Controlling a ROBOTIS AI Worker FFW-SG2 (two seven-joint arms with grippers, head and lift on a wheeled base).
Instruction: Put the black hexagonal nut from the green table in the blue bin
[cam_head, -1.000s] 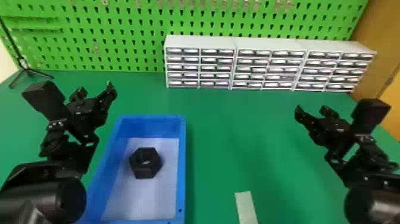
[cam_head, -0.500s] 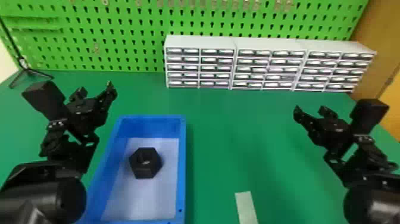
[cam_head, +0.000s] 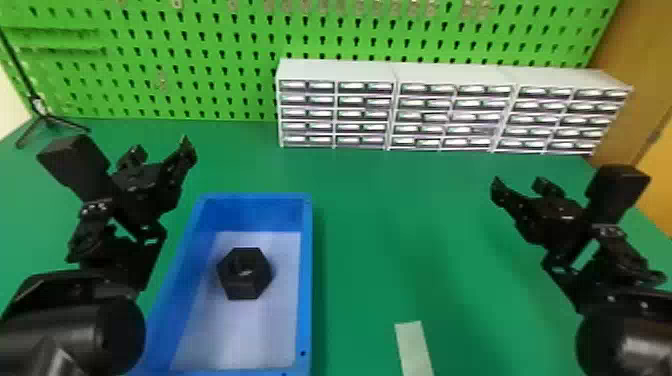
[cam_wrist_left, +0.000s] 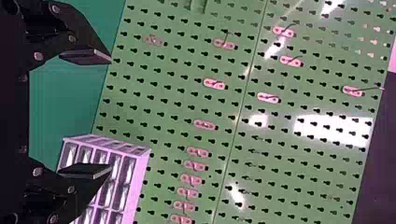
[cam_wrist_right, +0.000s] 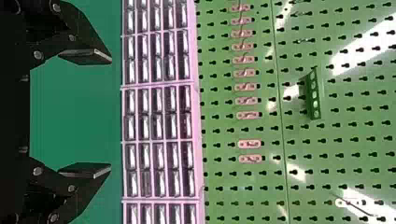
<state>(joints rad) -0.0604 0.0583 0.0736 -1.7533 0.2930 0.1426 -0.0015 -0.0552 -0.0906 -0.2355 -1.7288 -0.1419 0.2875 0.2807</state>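
The black hexagonal nut (cam_head: 245, 273) lies on the pale floor of the blue bin (cam_head: 306, 280), with its hole facing up. My left gripper (cam_head: 159, 152) is held above the table, to the left of the bin's far end, and in the left wrist view the left gripper (cam_wrist_left: 86, 113) has its fingers wide apart with nothing between them. On the right side of the table is my right gripper (cam_head: 520, 187), well away from the bin. Its own wrist view has the right gripper (cam_wrist_right: 86, 113) open and holding nothing.
White drawer cabinets (cam_head: 335, 70) line the back of the green table (cam_head: 400, 225), in front of a green pegboard (cam_head: 200, 65). A black stand (cam_head: 47, 117) is at the far left. A pale strip (cam_head: 414, 347) lies near the front edge.
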